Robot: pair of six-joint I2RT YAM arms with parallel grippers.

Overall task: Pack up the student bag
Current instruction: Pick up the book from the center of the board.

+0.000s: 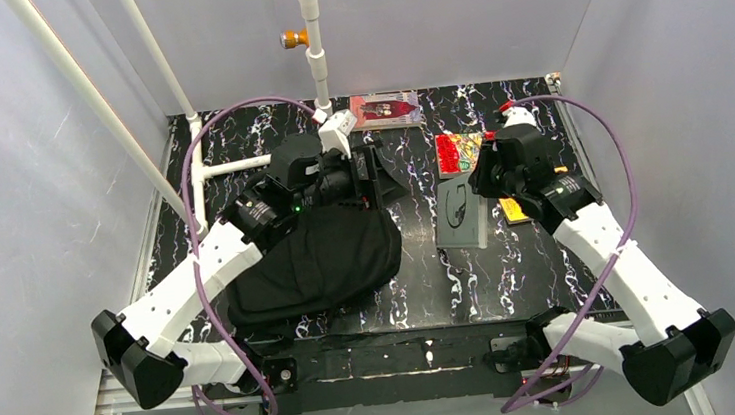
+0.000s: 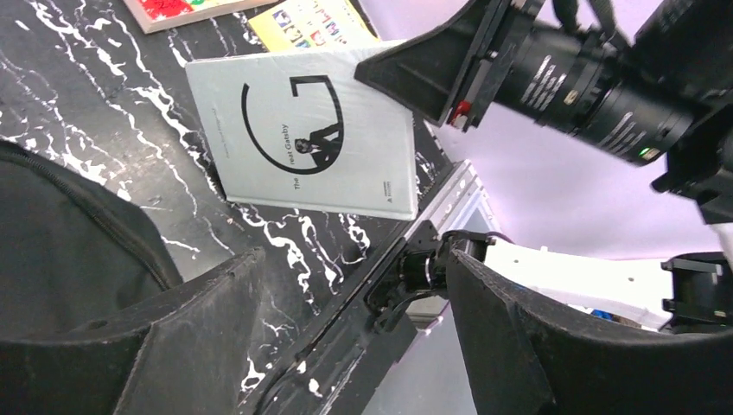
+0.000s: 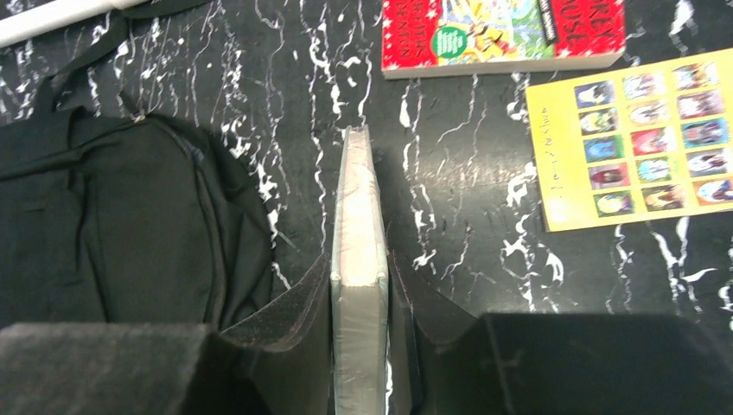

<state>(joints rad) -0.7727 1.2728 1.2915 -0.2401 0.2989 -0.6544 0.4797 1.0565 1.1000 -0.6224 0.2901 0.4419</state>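
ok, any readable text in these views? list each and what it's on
"The" and "reat Gatsby": cover of the grey book, beside a large G-shaped graphic.
Red book: big title letters cut off by the frame edge, not readable.
Yellow book: one thin line of script, too blurred.
Pink book: too small.

Bright even light, soft shadows, blurred foregrounds
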